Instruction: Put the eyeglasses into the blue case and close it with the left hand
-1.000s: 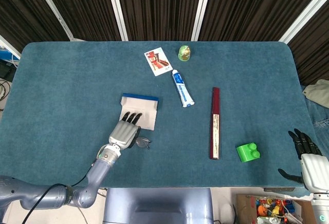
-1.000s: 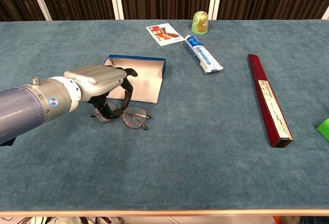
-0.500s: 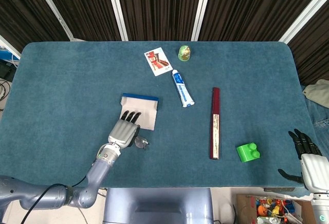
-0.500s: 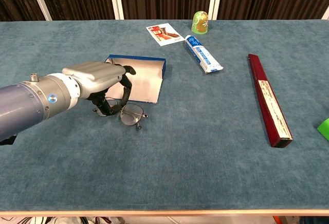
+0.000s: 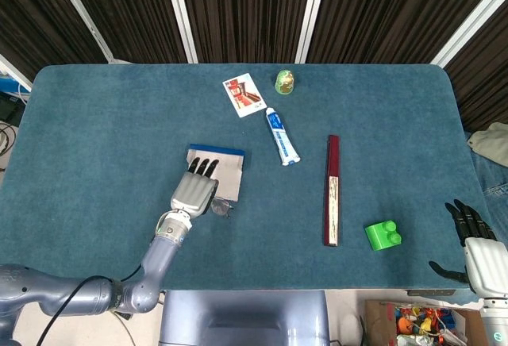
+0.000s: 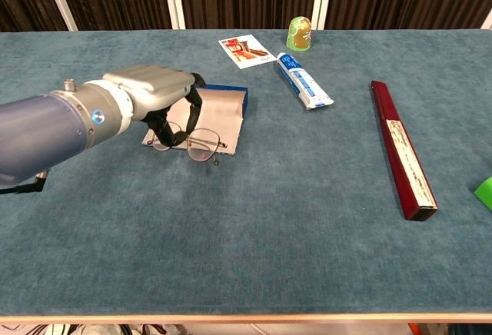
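Observation:
The blue case (image 5: 228, 165) (image 6: 223, 108) lies open on the table, pale lining up, left of centre. My left hand (image 5: 195, 190) (image 6: 154, 93) grips the thin-framed eyeglasses (image 6: 192, 145) (image 5: 223, 208) and holds them lifted over the case's near edge. The lenses hang below the fingers. The hand covers the left part of the case in both views. My right hand (image 5: 476, 241) hangs off the table's near right corner, fingers spread, holding nothing.
A toothpaste tube (image 5: 281, 136) and a long dark red box (image 5: 332, 190) lie right of the case. A card (image 5: 244, 94) and a green figurine (image 5: 285, 82) sit toward the far edge. A green block (image 5: 382, 235) is at the near right.
My left hand closed on the eyeglasses, lifted them off the cloth and carried them toward the open case. The right hand has not moved.

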`<state>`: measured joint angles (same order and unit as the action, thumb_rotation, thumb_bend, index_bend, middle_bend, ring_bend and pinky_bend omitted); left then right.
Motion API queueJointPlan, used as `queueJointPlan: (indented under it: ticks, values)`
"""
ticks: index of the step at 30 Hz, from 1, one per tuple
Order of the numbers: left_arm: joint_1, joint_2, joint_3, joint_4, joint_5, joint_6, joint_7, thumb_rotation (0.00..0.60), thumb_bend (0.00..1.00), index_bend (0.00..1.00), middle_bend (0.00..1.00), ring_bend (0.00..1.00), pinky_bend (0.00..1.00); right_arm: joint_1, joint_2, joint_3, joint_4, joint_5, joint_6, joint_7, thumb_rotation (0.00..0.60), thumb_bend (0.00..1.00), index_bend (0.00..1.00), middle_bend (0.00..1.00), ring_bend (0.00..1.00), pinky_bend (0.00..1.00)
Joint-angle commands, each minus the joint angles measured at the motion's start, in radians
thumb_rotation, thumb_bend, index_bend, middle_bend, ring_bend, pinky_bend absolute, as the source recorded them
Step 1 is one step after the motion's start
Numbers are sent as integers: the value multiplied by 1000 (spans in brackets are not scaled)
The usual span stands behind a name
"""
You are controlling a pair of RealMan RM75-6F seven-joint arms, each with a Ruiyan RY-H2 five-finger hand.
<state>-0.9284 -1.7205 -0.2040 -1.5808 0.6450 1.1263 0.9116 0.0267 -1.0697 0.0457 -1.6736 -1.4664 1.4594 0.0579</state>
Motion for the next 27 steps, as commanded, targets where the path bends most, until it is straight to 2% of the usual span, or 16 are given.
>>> queueJointPlan:
  ticks: [1, 7, 13, 27]
  values:
    - [-29, -14, -31, 15, -44, 19, 38, 600, 444, 573, 52, 0, 0, 0, 0, 0, 0, 0, 0, 0, 600, 60, 0, 0, 0, 168]
    - [-87, -70, -93, 124, -139, 13, 81, 600, 444, 573, 53, 0, 0, 0, 1, 0, -1, 1, 0, 1, 600, 60, 0, 0, 0, 168]
    - [-124, -115, -127, 246, -202, -5, 100, 600, 444, 572, 53, 0, 0, 0, 3, 1, -1, 5, -3, 3, 600, 62, 0, 0, 0, 168]
    - [-182, -178, -186, 412, -259, -63, 85, 600, 444, 572, 53, 0, 0, 3, 5, 7, -4, 19, -12, 10, 600, 63, 0, 0, 1, 168]
